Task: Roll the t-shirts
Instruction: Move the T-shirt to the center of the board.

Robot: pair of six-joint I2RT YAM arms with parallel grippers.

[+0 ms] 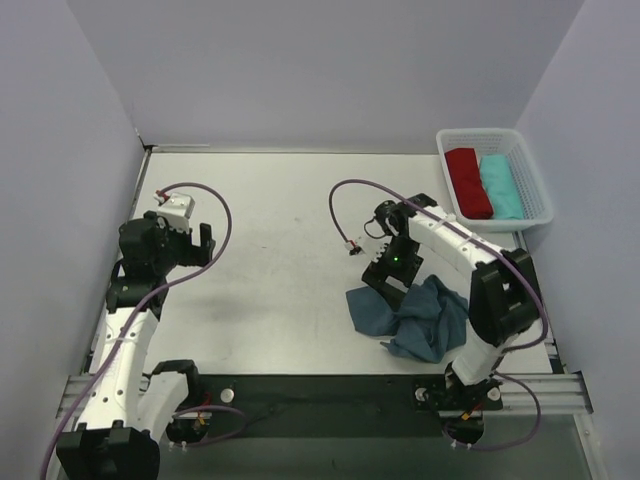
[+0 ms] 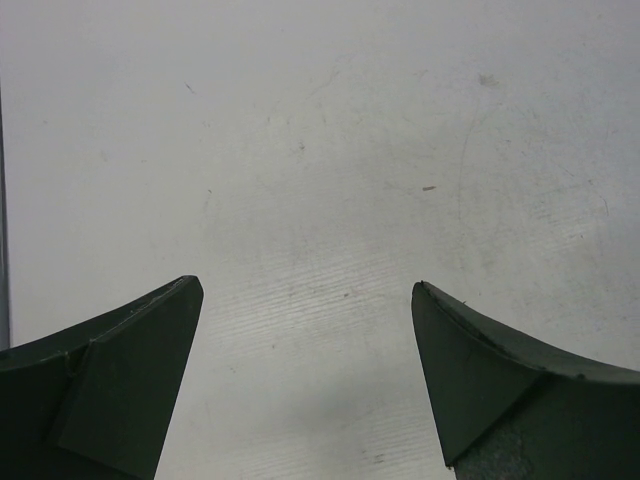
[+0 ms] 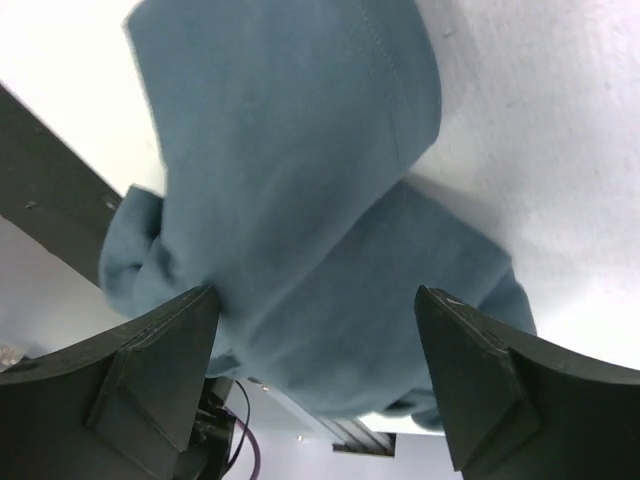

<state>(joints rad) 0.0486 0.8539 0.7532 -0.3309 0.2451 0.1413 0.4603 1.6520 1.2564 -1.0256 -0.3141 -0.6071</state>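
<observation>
Well, starting on the left, our left gripper (image 2: 307,290) hangs over the bare table (image 1: 280,200) with its jaws spread and nothing between them, well apart from any cloth. It is idle, and we judge it will be needed soon.

Moving right, the slate-blue t-shirt (image 1: 430,315) lies crumpled in a heap on the near right part of the table, just in front of the right arm's base. Our right gripper (image 3: 315,295) is directly over it, jaws wide and unclenched, with a thick fold of fabric showing between the two fingers. Nothing is pinched yet.

A heap like this cannot be rolled, so the step in hand is, we think, to pick the shirt up and spread it flat. To do that well, we should close on a single edge, a hem or a shoulder seam, and not on the bunched middle, which would lift the whole wad. The stitched hem seen in the right wrist view looks like a fair target. Then we draw it left toward the open middle of the table, where the left gripper can take an opposite corner and pull the cloth taut.

On the far right stands a white basket (image 1: 540,200) holding a red roll (image 1: 468,182) and a teal roll (image 1: 500,186).
</observation>
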